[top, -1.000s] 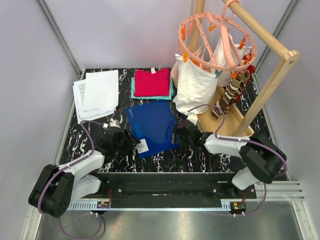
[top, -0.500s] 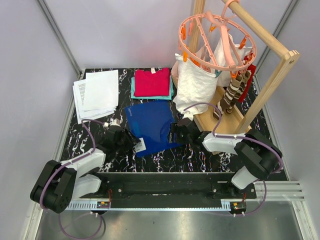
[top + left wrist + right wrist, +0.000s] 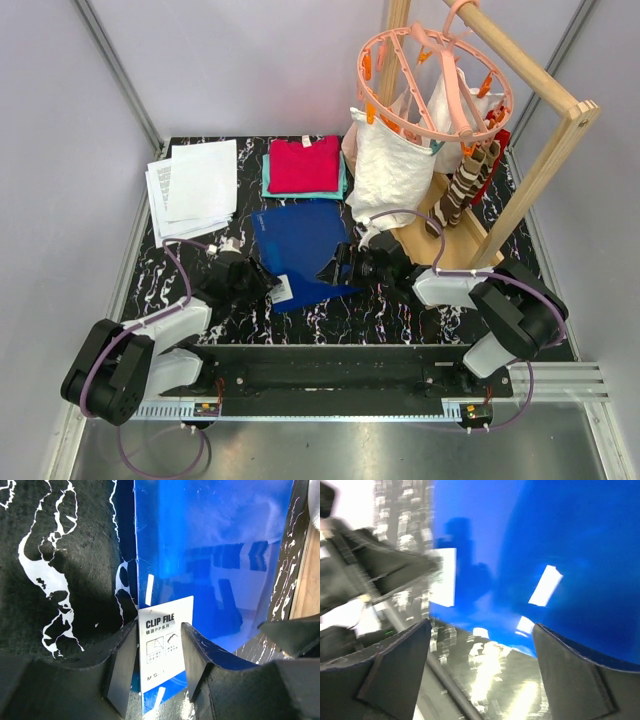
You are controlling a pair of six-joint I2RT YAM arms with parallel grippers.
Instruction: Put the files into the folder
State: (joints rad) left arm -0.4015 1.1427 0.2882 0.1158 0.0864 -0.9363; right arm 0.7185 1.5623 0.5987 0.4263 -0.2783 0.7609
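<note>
The left gripper (image 3: 157, 675) stands partly open, its 2 fingers (image 3: 122, 665) straddling the white sticker (image 3: 167, 630) at the lower-left corner of the folder (image 3: 300, 240). Whether the tips press on the plastic I cannot tell. The right gripper (image 3: 482, 627) is spread wide at the folder's right edge and holds nothing; its wrist view is blurred.

The sticker reads "CLIP FILE" in bold black. The print beneath is too small to read.

The blue folder lies flat at the centre of the black marbled surface (image 3: 330, 315). The files (image 3: 195, 185) sit stacked in the upper left, well apart from it, with a strip of surface between. Folded red and teal clothes (image 3: 303, 165) lie just above the folder's top edge, and a white cloth bag (image 3: 385, 170) hangs near its upper-right corner.
</note>
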